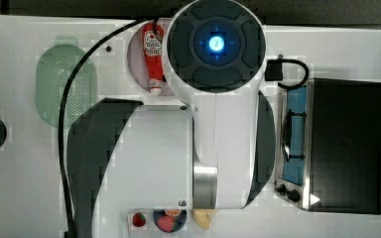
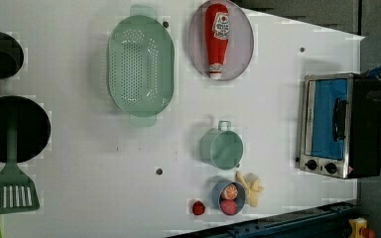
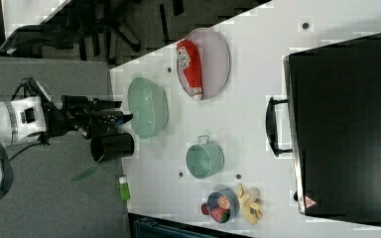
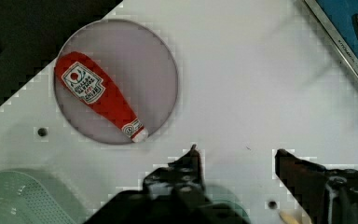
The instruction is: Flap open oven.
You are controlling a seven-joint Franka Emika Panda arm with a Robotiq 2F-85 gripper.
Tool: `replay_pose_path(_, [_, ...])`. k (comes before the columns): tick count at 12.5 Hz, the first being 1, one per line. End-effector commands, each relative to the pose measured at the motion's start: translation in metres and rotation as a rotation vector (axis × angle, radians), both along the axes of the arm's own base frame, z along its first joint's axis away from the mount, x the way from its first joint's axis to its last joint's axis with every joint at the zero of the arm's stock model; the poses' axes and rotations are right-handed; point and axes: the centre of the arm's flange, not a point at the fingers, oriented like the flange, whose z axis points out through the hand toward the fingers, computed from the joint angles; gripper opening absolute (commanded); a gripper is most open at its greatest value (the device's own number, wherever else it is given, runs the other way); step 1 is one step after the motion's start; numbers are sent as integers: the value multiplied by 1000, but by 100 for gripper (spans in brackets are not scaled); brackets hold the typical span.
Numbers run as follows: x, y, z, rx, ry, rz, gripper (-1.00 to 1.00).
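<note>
Oven at the left view's right edge of the white tabletop, door shut, bar handle across the blue glass, two dark knobs beside the door. Same oven at the top view's right, black top up, just right of the white arm.

Fingers spread apart with nothing between them, hung above bare tabletop; a corner of the oven door at the frame's edge, well apart from them. In the right view, fingers dark at the arm's tip, high above the tabletop, far from the oven.

Ketchup bottle lay on a plate; green colander near it. Green mug between colander and oven. Small bowl of fruit, a strawberry and a pale peeled banana near the tabletop's edge. Black pan and green spatula at the left view's left.
</note>
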Motion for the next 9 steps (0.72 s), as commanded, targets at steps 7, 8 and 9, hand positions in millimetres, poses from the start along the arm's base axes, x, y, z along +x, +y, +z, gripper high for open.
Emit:
replay_pose_path(7, [-139, -40, 63, 41, 43, -262, 89])
replay_pose_path(8, [-139, -40, 63, 41, 43, -262, 65])
replay_pose_path(9, [-139, -40, 63, 41, 44, -262, 40])
